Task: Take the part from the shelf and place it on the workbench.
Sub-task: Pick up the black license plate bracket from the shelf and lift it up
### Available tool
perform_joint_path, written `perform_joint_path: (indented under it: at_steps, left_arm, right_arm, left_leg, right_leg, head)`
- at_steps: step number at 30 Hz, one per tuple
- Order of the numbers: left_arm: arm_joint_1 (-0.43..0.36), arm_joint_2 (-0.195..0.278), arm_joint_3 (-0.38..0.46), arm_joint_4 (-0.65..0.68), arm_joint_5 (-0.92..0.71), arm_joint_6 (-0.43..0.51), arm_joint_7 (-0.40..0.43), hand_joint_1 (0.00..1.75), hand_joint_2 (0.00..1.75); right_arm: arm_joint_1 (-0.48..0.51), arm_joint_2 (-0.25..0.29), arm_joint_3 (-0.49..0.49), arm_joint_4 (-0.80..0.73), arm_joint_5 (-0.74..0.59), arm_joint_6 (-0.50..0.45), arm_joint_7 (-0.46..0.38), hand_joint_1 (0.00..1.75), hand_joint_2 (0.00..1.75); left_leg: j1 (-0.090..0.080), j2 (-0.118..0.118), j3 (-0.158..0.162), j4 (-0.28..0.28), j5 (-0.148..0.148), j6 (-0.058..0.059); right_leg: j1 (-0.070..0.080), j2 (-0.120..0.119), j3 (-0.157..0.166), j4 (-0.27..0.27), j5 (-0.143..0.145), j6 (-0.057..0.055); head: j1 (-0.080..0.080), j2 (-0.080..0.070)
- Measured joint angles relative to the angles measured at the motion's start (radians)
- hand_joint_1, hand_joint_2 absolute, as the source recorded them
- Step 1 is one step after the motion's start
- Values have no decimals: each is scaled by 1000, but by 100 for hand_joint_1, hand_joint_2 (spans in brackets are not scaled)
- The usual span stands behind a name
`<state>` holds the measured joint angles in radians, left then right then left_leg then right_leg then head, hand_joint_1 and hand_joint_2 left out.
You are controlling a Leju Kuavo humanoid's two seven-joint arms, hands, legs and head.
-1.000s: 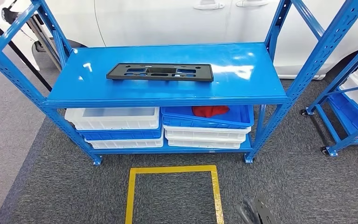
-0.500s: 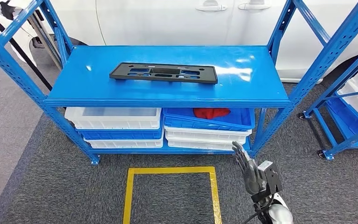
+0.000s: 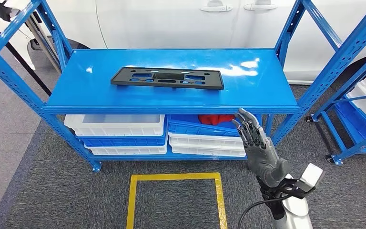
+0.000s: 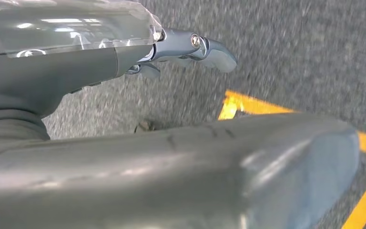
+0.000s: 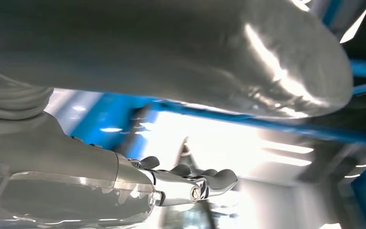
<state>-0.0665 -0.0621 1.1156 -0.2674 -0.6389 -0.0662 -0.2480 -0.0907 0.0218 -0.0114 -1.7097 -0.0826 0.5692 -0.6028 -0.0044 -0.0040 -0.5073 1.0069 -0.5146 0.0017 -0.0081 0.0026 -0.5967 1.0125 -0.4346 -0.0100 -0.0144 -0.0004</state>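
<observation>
The part, a flat black rectangular plate (image 3: 167, 78) with several cut-outs, lies on the top board of the blue shelf (image 3: 248, 86), left of its middle. My right hand (image 3: 255, 140) is raised in front of the shelf's front edge, to the right of and nearer than the part, with its fingers spread and nothing in it. In the right wrist view that hand (image 5: 181, 183) is seen against the blurred blue shelf. My left hand (image 4: 181, 47) hangs over the grey carpet with its fingers extended, holding nothing.
Under the top board stand white (image 3: 115, 123) and blue (image 3: 209, 125) bins, one with a red cloth (image 3: 215, 118). A yellow taped square (image 3: 175, 177) marks the carpet in front. A white car (image 3: 171, 21) stands behind, a second blue rack (image 3: 357, 100) at the right.
My right hand has risen from low near the carpet to just below the shelf's front edge. The head view has shifted slightly.
</observation>
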Motion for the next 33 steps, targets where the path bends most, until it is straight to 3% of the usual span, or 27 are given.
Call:
perform_joint_path:
  at_steps: [2, 4, 5, 6, 7, 9, 10, 12, 16, 17, 20, 21, 22, 24, 26, 29, 33]
  left_arm:
    - [-5, -2, 14, 1, -12, 3, -3, 0, 0]
    - [-7, -3, 29, 2, -24, 5, -6, 0, 0]
    - [-8, -3, 38, 3, -31, 6, -8, 0, 0]
    - [-9, -3, 48, 5, -37, 6, -10, 0, 0]
    - [-10, -4, 58, 8, -44, 6, -12, 0, 0]
    - [-12, -4, 77, 13, -58, 6, -16, 0, 0]
    - [-14, -4, 85, 16, -65, 6, -17, 0, 0]
    - [-18, -5, 97, 21, -74, 6, -19, 0, 0]
    - [-22, -6, 112, 25, -80, 5, -20, 0, 0]
    - [-24, -6, 114, 26, -80, 4, -20, 0, 0]
    - [-26, -6, 118, 26, -81, 4, -19, 0, 0]
    - [-27, -6, 119, 26, -80, 4, -19, 0, 0]
    - [-26, -6, 120, 26, -80, 4, -19, 0, 0]
    - [-26, -7, 122, 27, -79, 4, -18, 0, 0]
    - [-28, -9, 126, 30, -79, 4, -18, 0, 0]
    - [-30, -10, 133, 32, -77, 4, -17, 0, 0]
    - [-31, -9, 134, 32, -76, 4, -18, 0, 0]
  right_arm:
    - [-7, -2, 25, -50, -31, 11, -17, 0, 0]
    - [-11, -6, 51, -96, -61, 22, -33, 0, 0]
    - [-11, -8, 64, -120, -75, 26, -41, 0, 0]
    - [-11, -11, 78, -146, -89, 30, -49, 0, 0]
    - [-11, -14, 92, -171, -102, 33, -57, 0, 0]
    - [-12, -22, 122, -220, -127, 38, -73, 0, 0]
    - [-12, -26, 135, -240, -137, 40, -81, 0, 0]
    - [-12, -31, 156, -269, -148, 41, -90, 0, 0]
    - [-12, -45, 183, -297, -135, 15, -95, 0, 0]
    - [-11, -50, 188, -299, -129, 6, -95, 0, 0]
    - [0, -64, 196, -299, -118, -7, -96, 0, 0]
    - [3, -68, 197, -298, -116, -8, -96, 0, 0]
    - [5, -71, 198, -297, -115, -9, -96, 0, 0]
    - [6, -77, 199, -295, -114, -10, -96, 0, 0]
    - [6, -81, 201, -294, -113, -10, -96, 0, 0]
    - [5, -83, 204, -291, -118, -7, -96, 0, 0]
    - [5, -84, 205, -288, -123, -3, -95, 0, 0]
  left_leg:
    - [4, 0, -31, 73, -37, -12]
    - [13, 1, -109, 209, -87, -26]
    - [18, 1, -145, 260, -96, -31]
    - [23, 1, -165, 277, -83, -36]
    - [27, 1, -165, 252, -49, -41]
    - [34, 1, -120, 124, 43, -47]
    - [34, 0, -95, 63, 70, -46]
    - [29, -1, -75, 15, 77, -34]
    - [27, -1, -67, 4, 67, 3]
    - [27, -1, -62, 1, 65, 11]
    - [18, 0, -51, 1, 54, 25]
    - [15, -1, -45, 1, 49, 28]
    - [11, -2, -38, 1, 43, 29]
    - [4, -4, -19, 0, 29, 29]
    - [-2, -4, -9, 2, 16, 23]
    - [0, 0, -5, -1, 7, 10]
    - [1, 4, -1, -1, 3, 5]
  right_leg:
    - [-7, -1, 17, -12, -4, -7]
    - [-8, -2, 27, -14, -12, -10]
    - [-8, -1, 32, -14, -18, -9]
    - [-10, 0, 38, -14, -23, -7]
    - [-12, 1, 47, -13, -30, -4]
    - [-17, 2, 66, -12, -45, 7]
    - [-17, 3, 73, -10, -53, 14]
    - [-15, 5, 77, -10, -60, 28]
    - [-19, 3, 70, 15, -82, 50]
    - [-19, 2, 49, 59, -103, 52]
    - [-15, 1, -76, 262, -166, 48]
    - [-14, 1, -104, 292, -159, 45]
    - [-12, 1, -111, 280, -130, 40]
    - [-3, 0, -75, 159, -38, 22]
    - [7, -2, -32, 47, 11, 6]
    - [15, 1, -20, 16, 3, 1]
    - [12, 6, -14, 9, 3, -2]
  head:
    - [-1, 0]
    - [-1, 0]
    - [-1, 0]
    - [-1, 0]
    - [-1, 0]
    - [-1, 0]
    - [-1, 0]
    - [-1, 0]
    - [0, 0]
    - [0, 0]
    - [0, 0]
    - [0, 0]
    - [0, 0]
    - [0, 0]
    - [0, 0]
    - [0, 0]
    - [0, 0]
